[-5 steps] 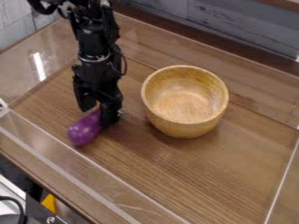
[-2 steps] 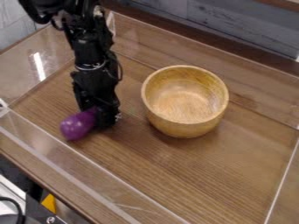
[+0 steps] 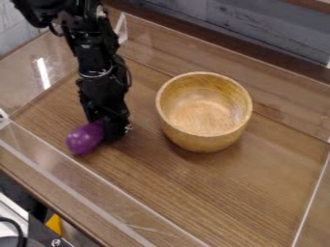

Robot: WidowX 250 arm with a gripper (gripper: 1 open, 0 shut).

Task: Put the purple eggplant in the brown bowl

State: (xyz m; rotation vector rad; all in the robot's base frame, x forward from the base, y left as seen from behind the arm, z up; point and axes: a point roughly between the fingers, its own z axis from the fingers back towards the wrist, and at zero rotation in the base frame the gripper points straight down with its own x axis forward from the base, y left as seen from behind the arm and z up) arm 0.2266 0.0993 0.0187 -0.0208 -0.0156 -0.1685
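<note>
1. Camera view, the only one: the gripper [image 3: 108,125] points straight down at the near-left part of the wooden table [image 3: 219,193], about 9 o'clock from the brown bowl [image 3: 204,111].
2. Camera view, task object: the purple eggplant [image 3: 85,139] lies on the table at the foot of the gripper, its bulbous end sticking out toward 8 o'clock. The end under the fingers is hidden, so the stem cap cannot be made out.
3. Camera view, jaws: they stand drawn together at the eggplant's inner end. I judge this a grip on the eggplant, though the contact itself is masked by the black finger housing.
4. Camera view, bowl: it stands upright and empty, well apart from the eggplant, with bare table between them.
5. Step in hand, as I read it: securing the grasp before lifting. The hold seems to sit near one end, not the middle, so the glossy body may swing or slip.
6. Doing it well: lift straight up and slowly, and check that the eggplant comes off the table with the fingers.
7. Next: carry it toward 3 o'clock, high enough to pass the bowl's thick rim, and release over the centre.
8. Risk: the clear wall [image 3: 39,77] to the left leaves little room, so avoid swinging that way.
</note>
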